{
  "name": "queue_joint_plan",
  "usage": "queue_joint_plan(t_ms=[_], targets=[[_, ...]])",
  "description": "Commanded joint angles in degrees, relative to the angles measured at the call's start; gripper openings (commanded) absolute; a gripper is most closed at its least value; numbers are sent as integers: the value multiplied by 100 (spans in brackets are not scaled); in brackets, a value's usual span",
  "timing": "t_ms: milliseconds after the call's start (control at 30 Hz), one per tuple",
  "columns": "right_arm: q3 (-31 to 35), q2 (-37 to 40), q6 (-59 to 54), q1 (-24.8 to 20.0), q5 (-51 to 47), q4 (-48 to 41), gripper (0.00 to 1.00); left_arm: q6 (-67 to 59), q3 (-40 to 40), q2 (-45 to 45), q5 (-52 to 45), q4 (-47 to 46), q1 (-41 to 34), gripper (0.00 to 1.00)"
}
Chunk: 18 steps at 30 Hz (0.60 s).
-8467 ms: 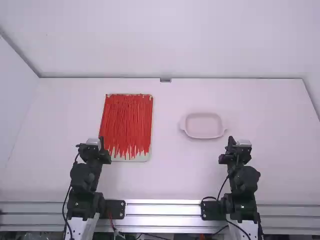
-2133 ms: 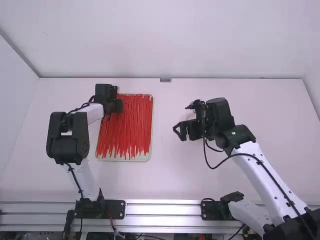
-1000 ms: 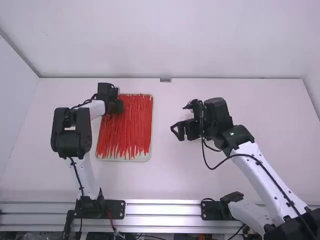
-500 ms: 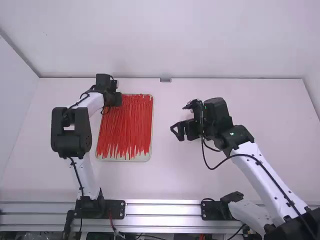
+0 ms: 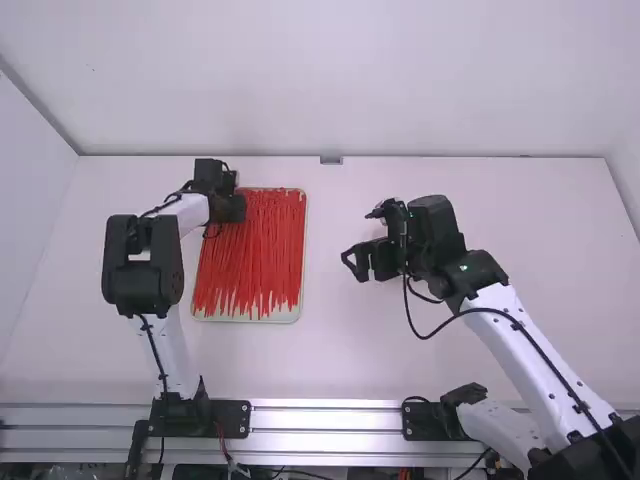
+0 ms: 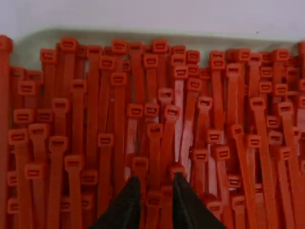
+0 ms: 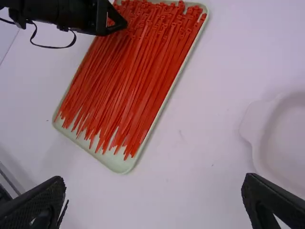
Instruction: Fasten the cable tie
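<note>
High view: the left gripper (image 5: 228,207) is set at the eleven-o'clock corner of the pale green rectangular tray (image 5: 247,318), where the heads of the orange plastic cable ties (image 5: 255,250) are bunched. Its jaws are narrowly parted over one head, probably to single it out. The right gripper (image 5: 362,264) is held wide apart at the tray's three o'clock, above the bare white table (image 5: 330,340), where room is kept for receiving.

Dense pile of orange-red cable ties (image 6: 157,114), lying roughly parallel and overlapping, square heads bunched at the end away from the camera. Pale tray rim (image 6: 143,36) runs just beyond the heads, white table (image 6: 152,14) past it. Left pincer (image 6: 153,183) is down in the pile, black fingers (image 6: 126,205) a narrow gap apart, with a few tie straps between them. One tie head sits right at the other fingertip.
</note>
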<state>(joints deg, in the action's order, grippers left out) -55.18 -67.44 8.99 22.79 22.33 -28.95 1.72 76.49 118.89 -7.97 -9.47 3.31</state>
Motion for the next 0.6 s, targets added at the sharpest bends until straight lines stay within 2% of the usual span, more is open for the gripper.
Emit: queue_joint_plan(t_ms=[0,333,567], targets=[[-219,-39,0,-33,17,-24,99,7,-46,114,-208,-33,-31,19],[-219,-39,-9,20,13,-33,99,-4,-133,114,-140,-35,-28,18],[-219,-39,-2,-13,17,-46,98,-9,-195,136,-136,-24,-31,24]])
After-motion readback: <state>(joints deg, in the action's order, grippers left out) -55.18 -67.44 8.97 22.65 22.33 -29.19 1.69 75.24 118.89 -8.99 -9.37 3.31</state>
